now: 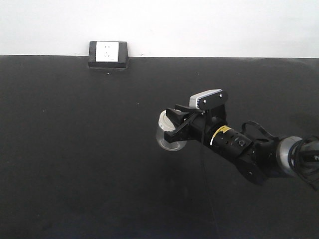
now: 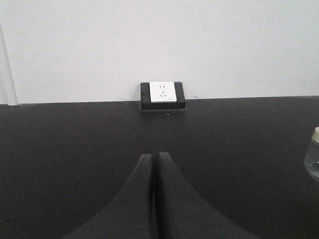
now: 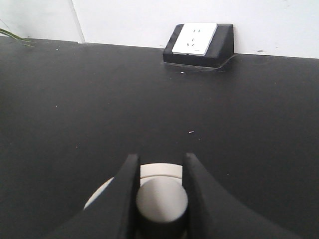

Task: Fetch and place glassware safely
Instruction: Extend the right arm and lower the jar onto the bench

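Exterior front-facing: glass jar [image 1: 167, 142] upright, lid [image 1: 163, 119] upward, between right jaws

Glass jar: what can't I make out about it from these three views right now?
- Front view: the right tool covers much of the glass jar; whether its base touches the table is unclear.
- Right wrist view: lid, knob and tool fingers hide the glass body.
- Left wrist view: the right frame edge cuts the jar off; only a sliver shows.
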You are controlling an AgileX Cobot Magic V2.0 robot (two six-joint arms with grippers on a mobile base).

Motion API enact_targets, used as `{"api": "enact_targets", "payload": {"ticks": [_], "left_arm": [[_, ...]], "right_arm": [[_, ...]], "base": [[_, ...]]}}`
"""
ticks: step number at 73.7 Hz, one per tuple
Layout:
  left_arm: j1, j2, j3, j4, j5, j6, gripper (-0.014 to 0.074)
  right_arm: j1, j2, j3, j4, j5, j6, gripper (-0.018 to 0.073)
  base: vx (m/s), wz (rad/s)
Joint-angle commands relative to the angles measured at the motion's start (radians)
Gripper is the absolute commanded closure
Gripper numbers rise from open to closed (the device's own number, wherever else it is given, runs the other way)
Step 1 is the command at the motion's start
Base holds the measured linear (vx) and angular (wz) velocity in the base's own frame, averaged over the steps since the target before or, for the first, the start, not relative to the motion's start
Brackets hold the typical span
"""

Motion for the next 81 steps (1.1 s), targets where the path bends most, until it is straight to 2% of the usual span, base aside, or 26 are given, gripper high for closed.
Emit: {"api": "enact_targets", "payload": {"ticks": [1, 18, 43, 64, 81], "left_arm": [[-0.003, 0.016, -0.027, -0.007, -0.07, -0.002, 0.0603], [-0.003, 0.016, -0.027, -0.007, -0.07, -0.002, 0.0603], [-0.003, 0.016, -0.027, -0.007, -0.07, -0.002, 0.0603], [-0.003, 0.016, -0.027, -0.007, -0.07, -0.002, 0.0603], [-0.003, 0.016, -0.027, -0.007, -0.07, -0.002, 0.0603]], "right_arm": [[-0.002, -0.023, -0.032, 0.01, -0.129, -0.028, 0.056], [-0.002, 0.026, -0.031, -0.002, -0.148, -0.062, 0.0557], [-0.002, 0.033, -0.031, -0.086, -0.14, -0.064, 0.0535], [-0.002, 0.033, -0.031, -0.186, -0.14, -0.069, 0.0456], [-0.002, 0.033, -0.031, -0.197, -0.122, -0.059, 0.0386]], "base": [[0.0, 0.0], [0.0, 0.0], [0.0, 0.0], [0.0, 0.0], [0.0, 0.0]]}}
